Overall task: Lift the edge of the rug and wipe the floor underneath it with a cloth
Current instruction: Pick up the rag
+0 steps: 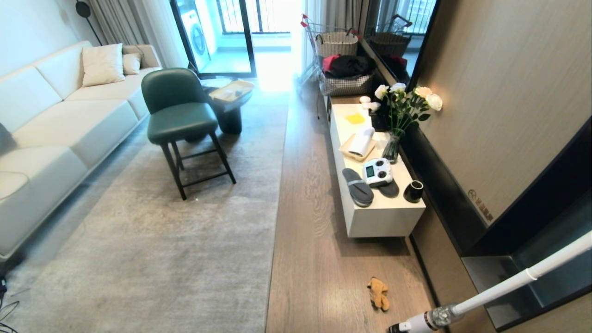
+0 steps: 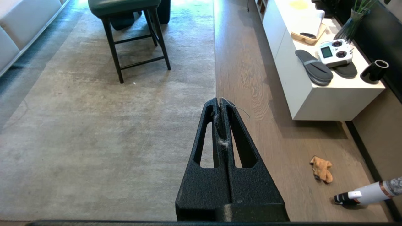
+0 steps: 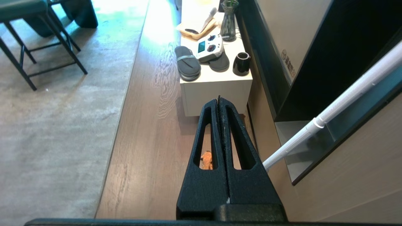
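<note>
- Your left tool (image 2: 220, 105) was pressed fully closed, its two black fingers meeting along their length, and it held nothing; only wisps of lint and a stray thread clung in the seam. It hung in the air above the line where the rug's edge meets the floor.
- Your right tool (image 3: 219, 102) was likewise closed tight and empty, poised over the bare planks in front of the white counter (image 3: 216, 91).
- Neither tool touched any object, and neither showed in the head view.
- You had one rug (image 1: 152, 240), pale grey and lying flat, its long straight edge running beside the strip of brown wood floor (image 1: 305, 208).
- You had one cloth (image 1: 379, 293), orange-tan and crumpled, lying on the floor between the rug's edge and the wall, nearer than the counter and well apart from both tools. In the right wrist view it peeked through the slot of a finger.
- One white stick vacuum (image 1: 499, 289) leaned just beside the cloth, its head resting on the floor.
- On the counter you could count two dark slippers (image 1: 358, 187), one white remote controller (image 1: 377, 172), one black cup (image 1: 414, 191), one vase of flowers (image 1: 393, 145) and one yellow square (image 1: 355, 119).
- One green chair (image 1: 180, 115) stood on the rug, and one cream sofa (image 1: 55, 120) ran along its far side.
</note>
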